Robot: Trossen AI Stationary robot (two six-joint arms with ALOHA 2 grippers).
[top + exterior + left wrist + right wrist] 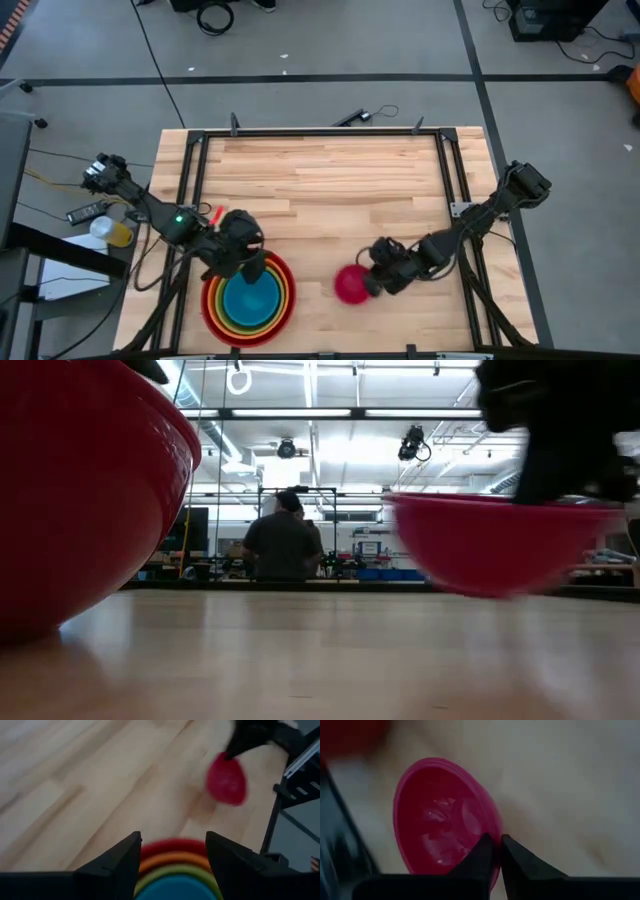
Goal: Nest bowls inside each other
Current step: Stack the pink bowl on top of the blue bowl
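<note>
At the near left, a stack of bowls (248, 298) sits on the wooden table: red outermost, then orange, olive green and blue (175, 887) innermost. My left gripper (172, 852) hovers open above the stack's far rim and touches nothing. The small magenta pink bowl (350, 285) is near the table's middle front, to the right of the stack. My right gripper (372, 280) is shut on its rim. In the low view the red bowl (80, 490) fills the left and the blurred magenta bowl (490, 545) shows at the right. My right gripper pinches the magenta bowl's rim (496, 844) on its right side, one finger (481, 856) inside the bowl and the other outside. The fingers slant down from the table's right. The bowl's mouth faces up; whether its base is on the table I cannot tell.
Black frame rails (190, 200) run along the table's left and right sides (452, 180). Bare wood (320, 180) covers the far half. A yellow bottle (115, 232) stands off the table's left edge. A person (282, 545) is in the room beyond.
</note>
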